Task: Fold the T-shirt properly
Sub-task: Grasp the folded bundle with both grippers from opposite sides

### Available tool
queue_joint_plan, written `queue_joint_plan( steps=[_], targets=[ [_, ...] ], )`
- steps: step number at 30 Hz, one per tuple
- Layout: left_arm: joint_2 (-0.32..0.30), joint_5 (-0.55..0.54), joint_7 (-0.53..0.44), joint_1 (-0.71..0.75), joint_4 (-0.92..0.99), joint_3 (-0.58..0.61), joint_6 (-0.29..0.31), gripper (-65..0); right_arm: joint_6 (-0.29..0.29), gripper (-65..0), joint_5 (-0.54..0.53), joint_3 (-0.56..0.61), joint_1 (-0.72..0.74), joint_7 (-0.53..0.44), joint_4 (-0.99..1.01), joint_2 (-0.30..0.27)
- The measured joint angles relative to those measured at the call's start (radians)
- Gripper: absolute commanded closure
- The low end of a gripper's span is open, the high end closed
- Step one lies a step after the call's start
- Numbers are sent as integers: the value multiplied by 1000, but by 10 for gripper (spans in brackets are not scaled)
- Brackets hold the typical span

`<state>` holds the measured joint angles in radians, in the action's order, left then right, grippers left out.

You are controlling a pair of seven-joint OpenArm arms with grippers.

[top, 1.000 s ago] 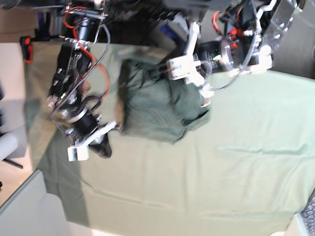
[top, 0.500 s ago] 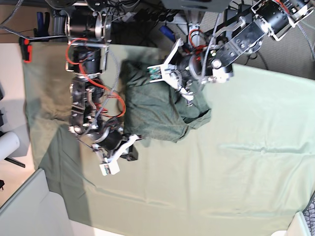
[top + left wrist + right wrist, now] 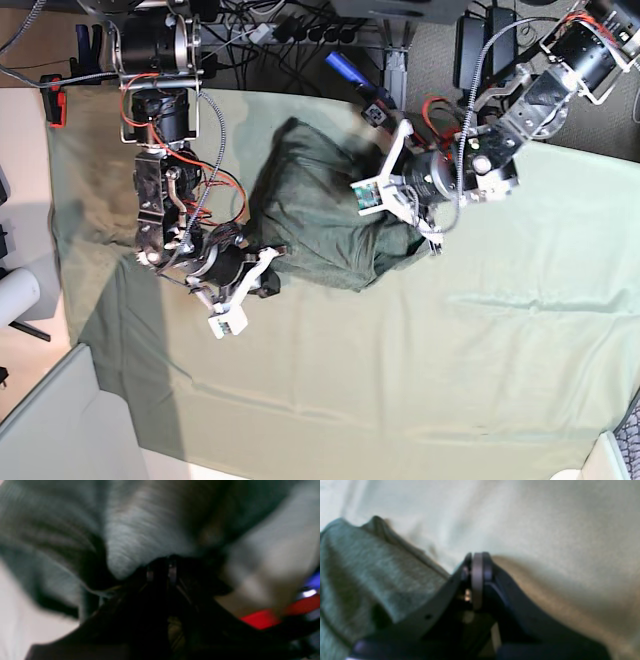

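Observation:
The dark olive T-shirt (image 3: 315,210) lies crumpled in a heap at the middle of the pale green table cloth (image 3: 480,350). My left gripper (image 3: 425,233) is at the heap's right edge, shut on a bunch of shirt fabric. The blurred left wrist view shows knit folds (image 3: 140,537) gathered right at that gripper (image 3: 161,567). My right gripper (image 3: 268,284) is shut on the shirt's lower left edge. In the right wrist view, the right gripper (image 3: 477,560) rests at the shirt's edge, with the shirt (image 3: 357,575) to its left.
Cables and a power strip (image 3: 300,30) run along the table's far edge. A red-orange object (image 3: 55,100) sits at the cloth's far left corner. A white roll (image 3: 15,295) stands off the left side.
My left gripper has moved right and down across the shirt to its right edge, dragging fabric along. The right gripper has shifted right, closer to the shirt's lower left edge.

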<state>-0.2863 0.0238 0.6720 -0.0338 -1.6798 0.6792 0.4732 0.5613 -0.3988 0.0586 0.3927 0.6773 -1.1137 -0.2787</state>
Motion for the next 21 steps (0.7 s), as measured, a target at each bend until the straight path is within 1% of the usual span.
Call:
queue_joint_plan(
  steps=[3,7,11,14,18,21],
  targets=[
    [-3,3,2,-7,1,-39,-1,-60,0,0,-73,0,0,51,-11,-7],
    [-14,24,19,-36,5,-70,-2,-60,0,0,-127,0,-28,87,-50,-12],
    [-18,29,19,-36,6,-76,-6,-60,0,0,-196,1,-77,111,-148,-11],
    [-26,27,0,-54,7,-71,-5,-60,0,0,-194,1,-121,132,-211,-12],
    [-64,28,-19,-101,10,-72,-6,-60,0,0,-195,1,-199,147,-286,-12],
    [-71,27,-24,-140,61,-72,-7,-60,0,0,-195,1,-256,146,-328,-12]
  ],
)
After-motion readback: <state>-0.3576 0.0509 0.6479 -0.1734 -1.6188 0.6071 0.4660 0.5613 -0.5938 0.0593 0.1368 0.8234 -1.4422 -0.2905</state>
